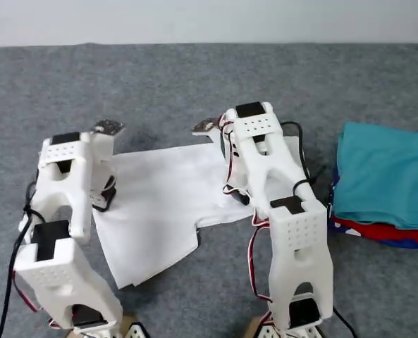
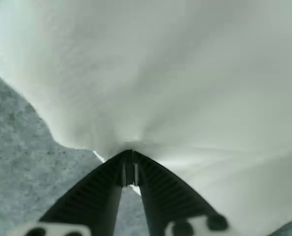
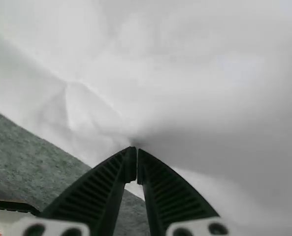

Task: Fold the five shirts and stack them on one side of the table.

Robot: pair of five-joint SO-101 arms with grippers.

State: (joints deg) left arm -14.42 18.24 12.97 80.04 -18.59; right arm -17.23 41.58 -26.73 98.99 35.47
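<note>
- From above, we see a white shirt (image 1: pixel 159 204) spread on the grey table (image 1: pixel 194 77) between the two arms
- The left wrist view brings us close to the left gripper (image 2: pixel 129 156): its fingers are pressed together, pinching the edge of the white cloth, with grey table just beside
- In the right wrist view, the right gripper (image 3: pixel 134 151) pinches the shirt's edge too, and the cloth puckers at its tips
- The high view gives us a stack of folded shirts (image 1: pixel 385 183), teal on top with red and blue beneath, beside the right arm (image 1: pixel 279 197) and apart from the white shirt
- The right arm covers one side edge of the shirt, the left arm (image 1: pixel 64 204) the opposite one
</note>
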